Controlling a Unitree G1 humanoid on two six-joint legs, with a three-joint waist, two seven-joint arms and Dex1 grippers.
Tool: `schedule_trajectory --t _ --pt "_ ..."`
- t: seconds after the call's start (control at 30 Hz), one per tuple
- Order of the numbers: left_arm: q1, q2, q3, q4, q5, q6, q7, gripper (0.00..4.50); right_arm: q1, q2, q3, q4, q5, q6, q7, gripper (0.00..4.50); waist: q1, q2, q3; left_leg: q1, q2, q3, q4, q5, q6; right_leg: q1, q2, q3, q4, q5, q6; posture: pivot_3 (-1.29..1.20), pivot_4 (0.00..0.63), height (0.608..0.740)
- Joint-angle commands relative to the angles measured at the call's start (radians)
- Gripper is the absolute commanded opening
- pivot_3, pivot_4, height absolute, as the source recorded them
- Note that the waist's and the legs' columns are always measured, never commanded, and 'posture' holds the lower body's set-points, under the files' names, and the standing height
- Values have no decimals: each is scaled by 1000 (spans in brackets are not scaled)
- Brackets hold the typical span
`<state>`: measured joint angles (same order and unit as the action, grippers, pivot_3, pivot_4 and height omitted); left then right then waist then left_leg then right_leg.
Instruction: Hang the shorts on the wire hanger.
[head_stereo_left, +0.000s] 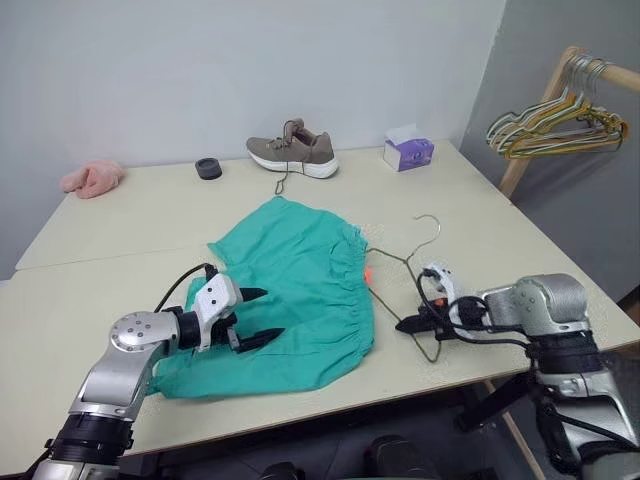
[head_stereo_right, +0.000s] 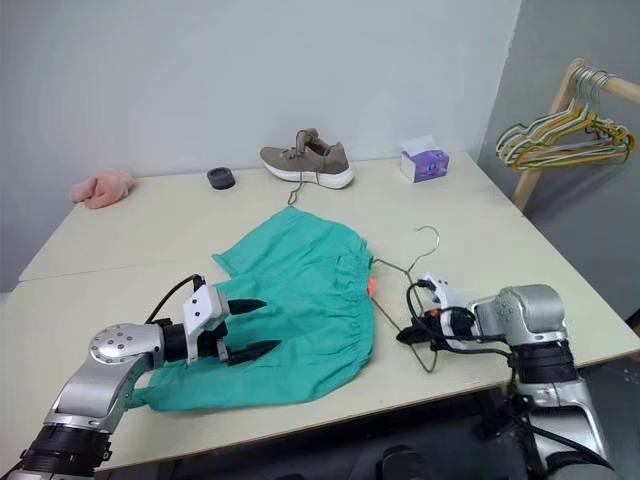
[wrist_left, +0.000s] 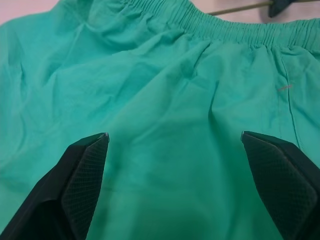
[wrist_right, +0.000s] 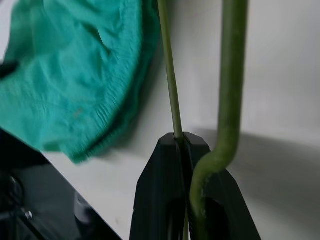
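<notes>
Two grippers | left gripper (head_stereo_left: 262, 316) spread over shorts (head_stereo_left: 300, 290); right gripper (head_stereo_left: 408, 324) pinching wire hanger (head_stereo_left: 400, 262) just right of waistband

The right gripper (head_stereo_right: 408, 333) is pinching the wire hanger (head_stereo_right: 405, 272) beside the shorts (head_stereo_right: 300, 310); the left gripper (head_stereo_right: 258, 327) is hovering spread above them.
</notes>
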<state>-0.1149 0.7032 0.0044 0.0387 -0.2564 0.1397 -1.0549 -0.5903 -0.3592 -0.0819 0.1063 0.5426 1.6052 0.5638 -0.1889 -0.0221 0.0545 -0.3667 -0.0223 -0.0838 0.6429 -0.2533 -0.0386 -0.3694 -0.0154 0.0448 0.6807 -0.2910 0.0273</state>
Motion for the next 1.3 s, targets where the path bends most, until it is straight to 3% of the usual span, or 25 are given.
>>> schedule_trajectory --t 0.03,0.17,0.37,0.57,0.73,0.97,1.3 --pt "-15 -4 11 -9 0 -24 11 4478 -67 59 -112 20 -34 0 -88 0 0 0 0 0 0 0 0 0 0 0 0 0 0 0 0 -167 0 740" --pt "-22 -10 18 -3 -5 -21 22 4478 -108 92 -144 -11 -20 7 -107 0 0 1 0 -1 0 0 0 0 0 -1 0 0 0 0 0 -170 0 740" --pt "-113 -52 81 38 -50 16 103 4478 -75 -6 64 -211 -3 -112 -42 0 -2 2 1 -2 0 0 0 0 0 -2 0 0 0 0 1 -179 0 740" --pt "-336 -42 136 85 -83 29 137 4478 -40 -93 247 -302 -84 -338 -20 0 -5 1 0 -3 0 -1 1 0 0 -2 0 -1 0 1 1 -188 0 740" --pt "-484 34 116 134 -95 45 10 4478 -11 -196 412 -355 -208 -580 41 0 -12 1 0 -6 -1 0 1 0 0 -5 0 -1 -1 1 2 -193 0 740" --pt "-623 109 0 325 26 -146 -190 4478 18 -289 539 -383 -378 -866 114 0 -12 1 1 -7 -1 -2 1 0 0 -6 0 -2 -1 1 2 -202 0 740" --pt "-552 100 -91 295 41 -186 -343 4478 30 -293 560 -408 -491 -1011 169 0 -14 1 1 -7 -1 -2 1 0 0 -6 0 -2 -1 1 2 -217 0 740"
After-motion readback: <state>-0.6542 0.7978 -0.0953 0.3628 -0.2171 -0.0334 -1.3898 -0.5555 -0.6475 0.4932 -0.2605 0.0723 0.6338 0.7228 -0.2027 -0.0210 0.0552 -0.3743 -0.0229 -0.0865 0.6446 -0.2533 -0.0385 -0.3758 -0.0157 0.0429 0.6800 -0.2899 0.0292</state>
